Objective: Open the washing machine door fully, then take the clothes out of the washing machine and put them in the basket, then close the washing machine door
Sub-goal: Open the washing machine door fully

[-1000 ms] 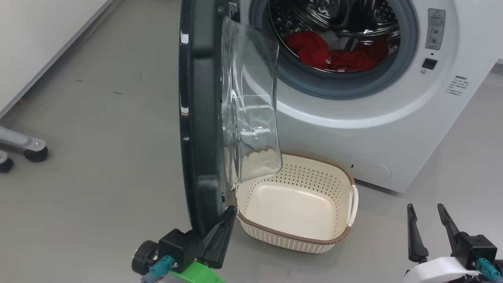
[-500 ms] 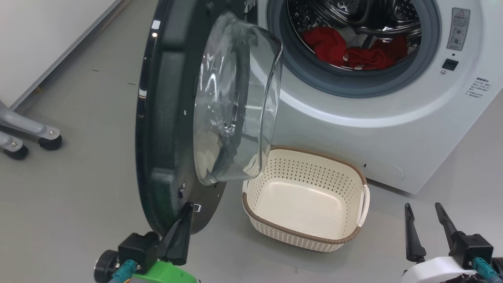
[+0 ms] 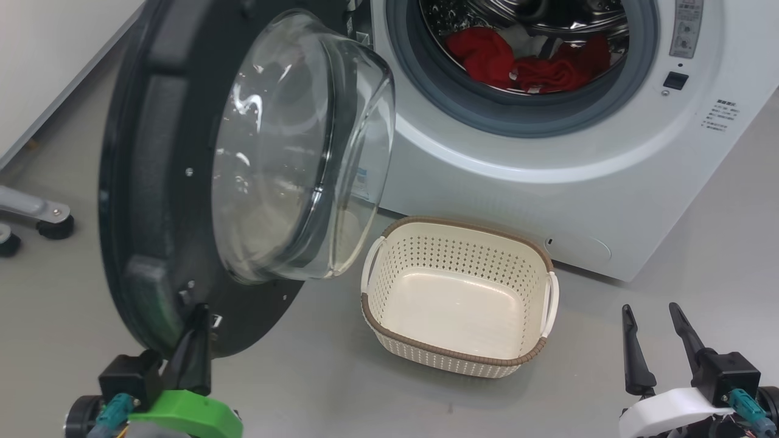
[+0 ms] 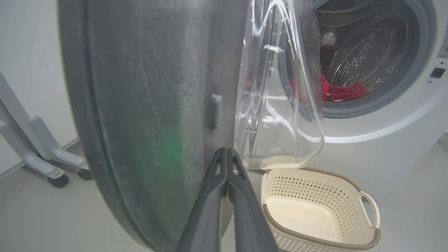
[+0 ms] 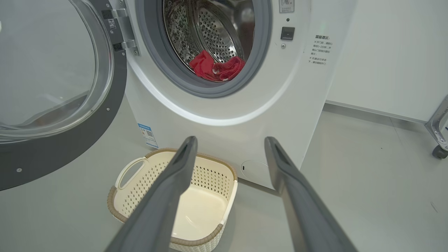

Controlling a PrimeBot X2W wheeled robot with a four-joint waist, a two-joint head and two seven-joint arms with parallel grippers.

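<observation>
The washing machine door point(image 3: 152, 182) stands swung out to the left, its inner face and clear glass bowl point(image 3: 286, 152) turned toward me. My left gripper point(image 3: 198, 311) is shut, with its fingertips against the door's lower inner edge. In the left wrist view the closed fingers point(image 4: 210, 196) lie along the door point(image 4: 140, 105). Red clothes point(image 3: 517, 61) lie in the drum of the white washing machine point(image 3: 548, 182). The cream basket point(image 3: 462, 261) sits empty on the floor before it. My right gripper point(image 3: 650, 310) hangs open at the lower right, apart from the basket point(image 5: 210, 175).
Grey caster legs point(image 3: 42, 219) stand on the floor left of the door, by a white wall. Another caster point(image 5: 437, 150) is at the far right in the right wrist view. A blue sticker point(image 5: 147, 134) sits low on the washer front. Grey floor surrounds the basket.
The door has swung further open to the left, showing more of its inner face. My left gripper moved left with its lower edge. The head camera shifted. The right gripper kept still.
</observation>
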